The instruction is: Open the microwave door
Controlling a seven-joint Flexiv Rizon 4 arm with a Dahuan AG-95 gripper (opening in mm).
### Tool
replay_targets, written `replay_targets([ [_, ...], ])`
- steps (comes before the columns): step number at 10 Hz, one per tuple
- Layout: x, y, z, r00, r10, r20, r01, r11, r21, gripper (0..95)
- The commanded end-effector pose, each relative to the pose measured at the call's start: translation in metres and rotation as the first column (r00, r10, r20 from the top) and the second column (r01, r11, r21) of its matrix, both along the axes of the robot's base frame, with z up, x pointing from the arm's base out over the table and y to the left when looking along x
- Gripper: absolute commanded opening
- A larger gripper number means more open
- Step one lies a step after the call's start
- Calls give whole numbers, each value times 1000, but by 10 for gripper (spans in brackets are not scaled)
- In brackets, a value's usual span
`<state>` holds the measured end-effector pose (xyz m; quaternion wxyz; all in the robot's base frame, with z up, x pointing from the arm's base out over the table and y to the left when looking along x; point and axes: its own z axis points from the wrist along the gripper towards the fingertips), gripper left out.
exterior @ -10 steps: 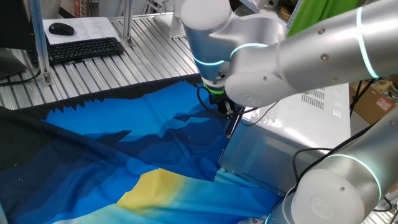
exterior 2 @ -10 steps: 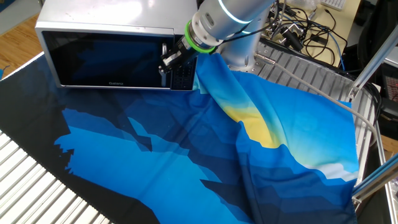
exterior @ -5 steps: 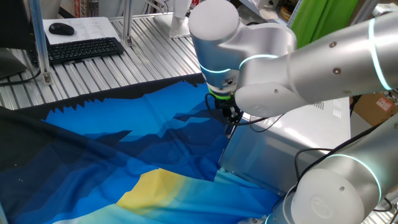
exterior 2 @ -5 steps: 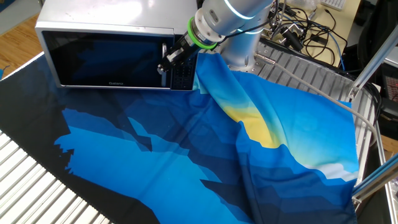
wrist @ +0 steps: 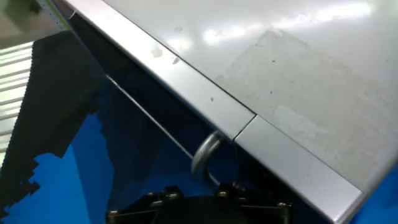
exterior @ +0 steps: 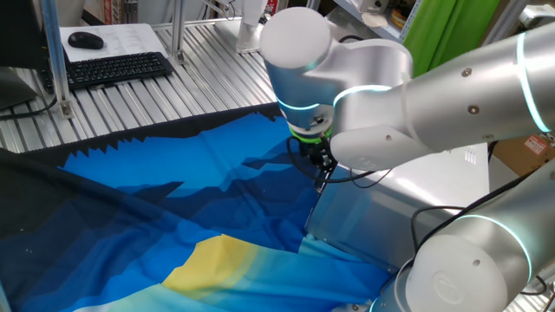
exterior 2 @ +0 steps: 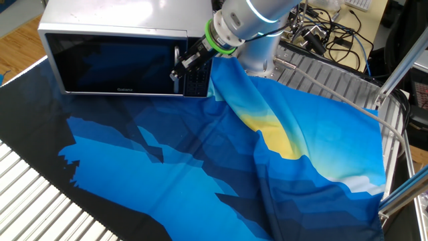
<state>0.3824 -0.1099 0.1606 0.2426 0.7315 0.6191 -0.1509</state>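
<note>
The silver microwave (exterior 2: pixel 120 17) stands at the back of the table with its door (exterior 2: pixel 114 63) flush against the casing. A slim vertical handle (exterior 2: pixel 176 57) runs down the door's right side. My gripper (exterior 2: pixel 176 72) is at the upper part of that handle, jaws apart with a finger on either side. In the hand view the handle's curved end (wrist: pixel 204 155) lies just ahead of my gripper (wrist: pixel 198 194), under the microwave's shiny top (wrist: pixel 280 81). From the other side, the gripper (exterior: pixel 319 178) meets the door's edge (exterior: pixel 347 217).
A blue and yellow cloth (exterior 2: pixel 200 154) covers the table and bunches up beside the microwave's right side (exterior 2: pixel 231 80). A keyboard (exterior: pixel 117 68) and mouse (exterior: pixel 85 40) lie at the back. Cables (exterior 2: pixel 328 33) and a metal frame post (exterior 2: pixel 401 67) stand behind the arm.
The wrist has turned and shifted slightly along the handle, and the fingers stand wider apart than a second ago. The door has not moved.
</note>
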Motion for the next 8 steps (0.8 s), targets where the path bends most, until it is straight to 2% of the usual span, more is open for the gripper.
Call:
replay_targets([
  [1,2,0,-4,1000,-25,12,24,997,75,190],
  [2,2,1,-5,999,-38,17,35,992,124,190],
  [4,2,1,-4,998,-61,7,58,974,220,190],
  [5,2,1,-4,996,-87,24,76,951,300,190],
  [6,2,1,-5,992,-120,39,97,924,369,190],
  [7,3,1,-6,989,-140,46,112,918,381,190],
  [8,5,-1,-8,981,-183,62,149,921,360,190],
])
